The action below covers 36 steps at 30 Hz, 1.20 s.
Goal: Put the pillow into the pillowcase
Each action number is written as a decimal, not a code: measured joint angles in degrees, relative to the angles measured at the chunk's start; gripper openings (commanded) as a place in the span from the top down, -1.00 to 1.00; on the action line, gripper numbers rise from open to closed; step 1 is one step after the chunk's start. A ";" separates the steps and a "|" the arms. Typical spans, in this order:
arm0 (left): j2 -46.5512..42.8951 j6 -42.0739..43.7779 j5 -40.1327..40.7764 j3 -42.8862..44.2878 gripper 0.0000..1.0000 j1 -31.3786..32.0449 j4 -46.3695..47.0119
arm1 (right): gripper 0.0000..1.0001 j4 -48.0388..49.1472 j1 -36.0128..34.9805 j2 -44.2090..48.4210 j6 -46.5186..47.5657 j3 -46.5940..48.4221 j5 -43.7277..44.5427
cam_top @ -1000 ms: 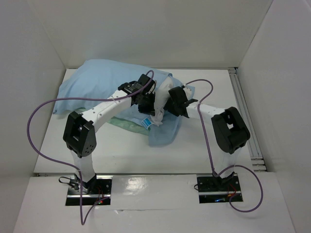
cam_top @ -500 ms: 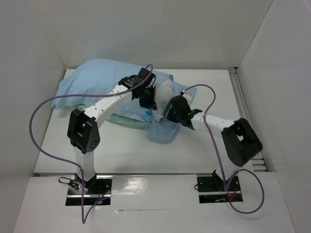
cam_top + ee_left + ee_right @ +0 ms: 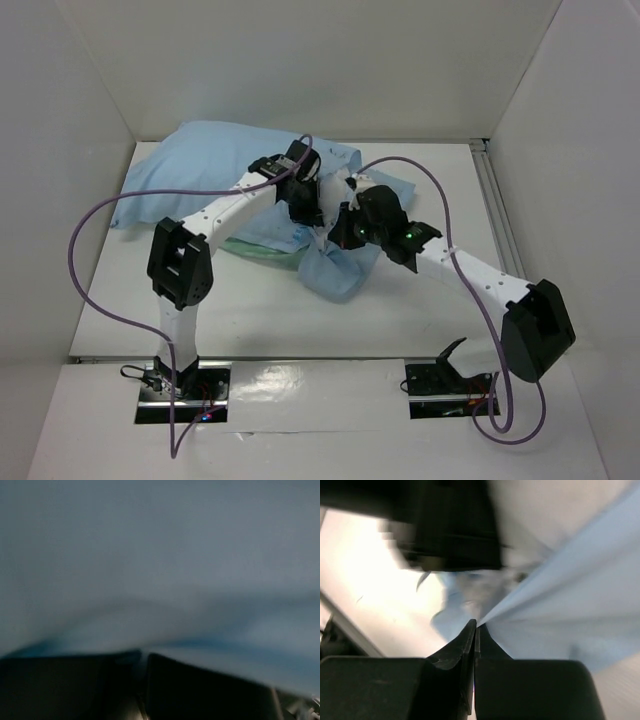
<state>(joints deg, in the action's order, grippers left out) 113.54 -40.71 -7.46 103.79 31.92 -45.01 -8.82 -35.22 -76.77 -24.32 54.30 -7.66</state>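
The light blue pillowcase (image 3: 200, 165) lies bulging at the back left, and its sea-green face (image 3: 262, 250) shows underneath. A white part of the pillow (image 3: 347, 186) pokes out at its mouth between the two arms. My left gripper (image 3: 305, 208) is down at the mouth; in the left wrist view blurred blue pillowcase cloth (image 3: 160, 555) fills the picture and the left gripper (image 3: 142, 656) is shut on it. My right gripper (image 3: 343, 238) is just right of it. The right wrist view shows the right gripper (image 3: 476, 626) shut on an edge of the pillowcase (image 3: 570, 605), with the white pillow (image 3: 535, 510) behind.
White walls enclose the table (image 3: 250, 310) on three sides. A metal rail (image 3: 505, 240) runs along the right edge. Purple cables (image 3: 85, 270) loop from both arms. The black left wrist (image 3: 455, 530) sits close to the left of the right gripper.
The right arm has stretched forward and left, and its gripper has shut on the pillowcase edge. The left gripper has shifted slightly toward the back, still shut.
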 measured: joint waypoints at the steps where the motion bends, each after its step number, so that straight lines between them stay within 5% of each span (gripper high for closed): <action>1: 0.42 -0.26 -0.11 0.00 1.00 -0.02 -0.07 | 1.00 -1.16 -1.05 -0.55 1.18 1.60 -0.81; 11: 3.41 -3.17 -0.33 0.15 1.00 0.00 -4.28 | 1.00 -4.94 -13.62 -3.74 6.67 9.92 -2.58; 23: 3.54 -3.13 -0.28 1.42 1.00 1.66 -2.51 | 1.00 -8.61 -7.93 3.58 5.86 9.51 -3.78; 35: 11.56 -6.01 -0.42 13.88 1.00 5.75 -3.98 | 1.00 -6.25 -9.81 2.38 4.87 9.20 -2.54; 36: 11.74 -5.86 -0.79 13.88 0.81 5.75 -4.00 | 1.00 -6.54 -9.81 2.38 4.92 8.92 -2.21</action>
<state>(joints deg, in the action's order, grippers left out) 125.27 -46.57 -8.25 117.67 37.67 -49.01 -15.35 -45.04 -74.39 -19.40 63.22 -9.87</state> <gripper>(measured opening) 0.050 0.008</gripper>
